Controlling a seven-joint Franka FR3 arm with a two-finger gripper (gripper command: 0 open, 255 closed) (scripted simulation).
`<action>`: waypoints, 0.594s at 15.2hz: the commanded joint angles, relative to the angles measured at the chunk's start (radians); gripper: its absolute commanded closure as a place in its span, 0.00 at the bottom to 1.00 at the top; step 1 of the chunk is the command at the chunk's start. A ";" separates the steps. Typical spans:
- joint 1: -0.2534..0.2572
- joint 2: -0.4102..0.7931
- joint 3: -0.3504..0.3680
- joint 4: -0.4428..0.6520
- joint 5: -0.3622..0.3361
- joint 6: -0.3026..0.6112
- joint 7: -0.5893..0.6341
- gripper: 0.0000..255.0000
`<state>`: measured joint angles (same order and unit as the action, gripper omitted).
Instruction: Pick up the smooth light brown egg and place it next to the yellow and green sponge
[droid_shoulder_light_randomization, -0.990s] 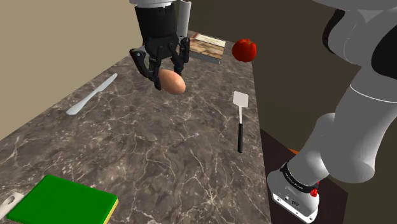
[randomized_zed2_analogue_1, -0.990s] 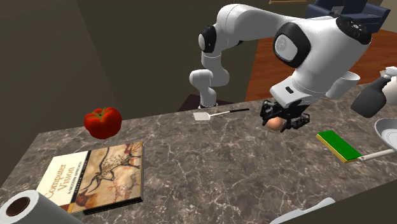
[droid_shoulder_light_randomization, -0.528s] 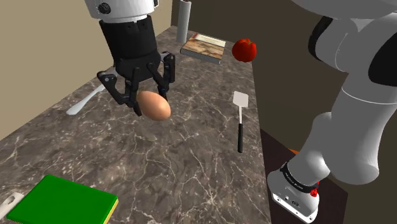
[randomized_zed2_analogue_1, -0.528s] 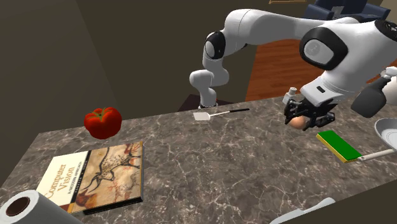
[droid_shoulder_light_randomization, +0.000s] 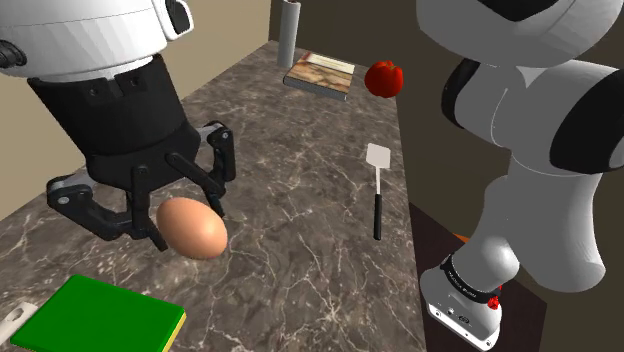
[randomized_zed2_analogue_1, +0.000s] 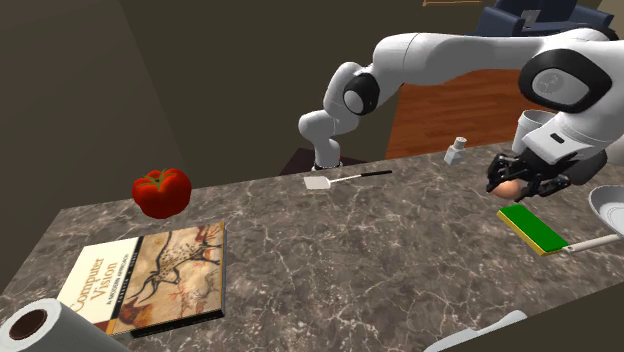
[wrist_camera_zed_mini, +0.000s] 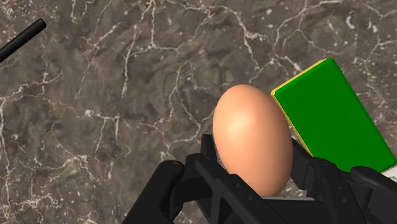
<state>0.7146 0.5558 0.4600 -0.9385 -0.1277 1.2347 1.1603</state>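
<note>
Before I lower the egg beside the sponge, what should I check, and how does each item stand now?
1. Grip: ok. The tool is shut on the egg, with a finger on each side.
2. Egg off the counter: ok. It hangs above the surface.
3. Sponge visible: ok. It lies flat with its green face up, and nothing is on it.
4. Bare spot beside the sponge: ok. The wrist view shows bare counter along its near edge.
5. Egg above that spot rather than above the sponge: cannot tell. The egg overlaps the sponge's edge in the wrist view.
6. Spatula out of the way: ok. It lies well apart from the sponge.
</note>
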 joint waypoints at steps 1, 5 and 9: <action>0.029 0.028 0.002 0.030 -0.007 -0.001 0.025 1.00; 0.002 -0.008 0.005 -0.087 0.006 0.079 0.021 1.00; -0.016 -0.031 0.006 -0.179 0.014 0.147 0.017 1.00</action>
<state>0.7045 0.5348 0.4651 -1.0853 -0.1176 1.3592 1.1774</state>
